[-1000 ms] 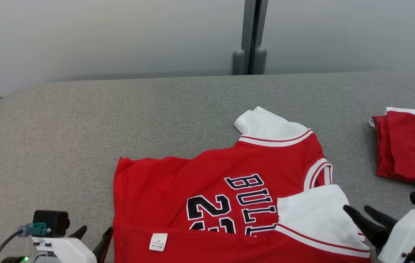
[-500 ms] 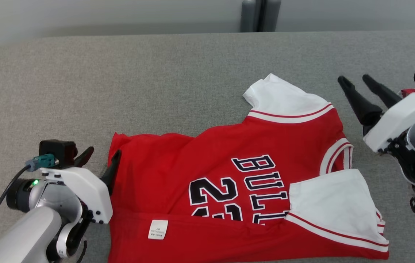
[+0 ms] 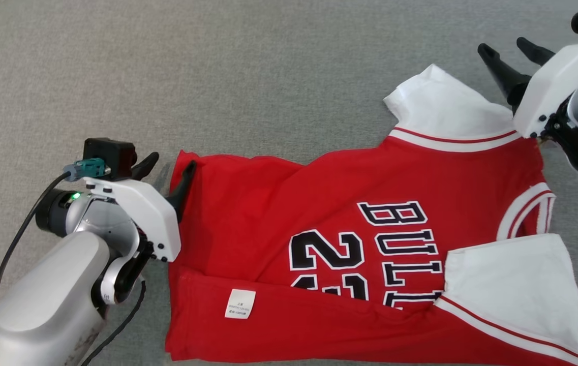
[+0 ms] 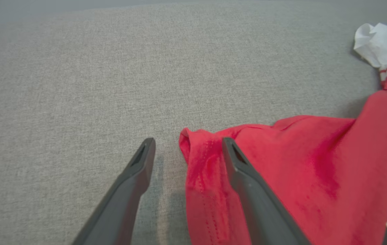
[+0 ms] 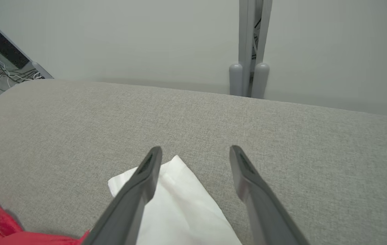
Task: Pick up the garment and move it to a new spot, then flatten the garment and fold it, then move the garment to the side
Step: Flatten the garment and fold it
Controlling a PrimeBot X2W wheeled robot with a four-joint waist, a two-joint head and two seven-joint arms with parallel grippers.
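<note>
Head view: shows garment (image 3: 319, 218) spread on table (image 3: 268, 76), near edge turned over, with left gripper (image 3: 171, 163) at hem corner (image 3: 205, 163) and right gripper (image 3: 503, 47) by far sleeve (image 3: 441, 109), likely placed for a fold. Left wrist view: shows parted fingers (image 4: 132, 183) astride that corner, gripping nothing. Right wrist view: shows fingers (image 5: 135, 190) apart over white sleeve tip (image 5: 179, 190), empty.

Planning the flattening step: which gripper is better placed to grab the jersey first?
Left, likely. The left gripper is open with the hem corner of the jersey between its fingers. The right gripper is open too, but its tips sit past the sleeve, over bare table.
</note>
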